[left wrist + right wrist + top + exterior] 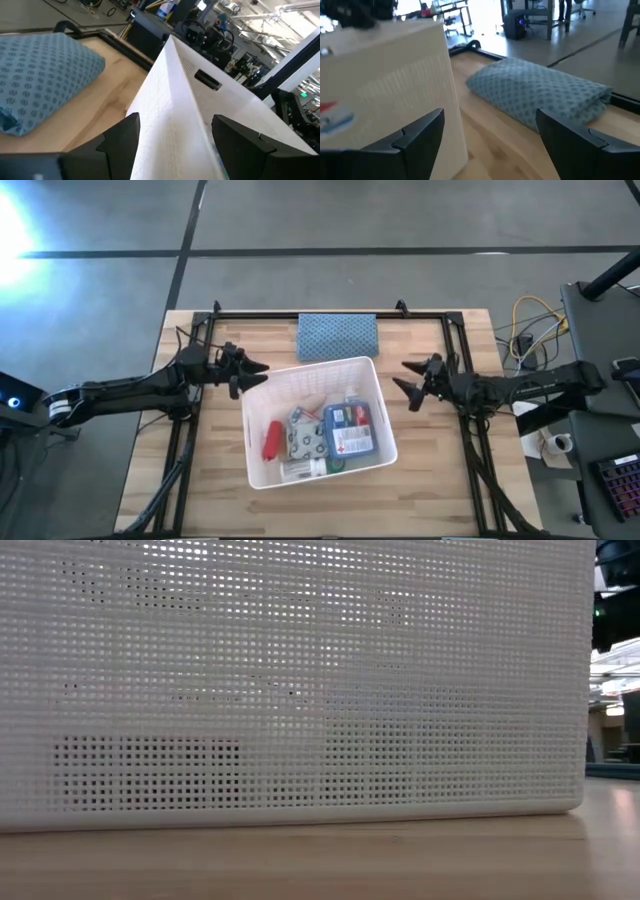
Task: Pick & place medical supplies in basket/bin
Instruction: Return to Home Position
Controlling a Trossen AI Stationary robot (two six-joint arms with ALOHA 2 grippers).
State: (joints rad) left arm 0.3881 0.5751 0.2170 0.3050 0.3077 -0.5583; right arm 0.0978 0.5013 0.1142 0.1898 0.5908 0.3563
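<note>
The white slotted bin [310, 370] stands mid-table and fills the low view [300, 690]. Inside it lie medical supplies: a red tube [271, 438], a grey patterned pouch [305, 435], a blue-white flat box [348, 430] and a white bottle [300, 470]. My left gripper [255, 375] is open at the bin's far-left corner. In the left wrist view [176, 119] its fingers stand on either side of that corner [170, 100], and no touch shows. My right gripper [405, 380] is open just right of the bin, with nothing between its fingers [490, 114].
A folded blue-grey patterned mat [338, 337] lies at the table's far edge, just behind the bin; both wrist views show it [40, 75] [540, 95]. A black frame [330, 315] runs around the tabletop. Bare wood shows to the bin's left, right and near sides.
</note>
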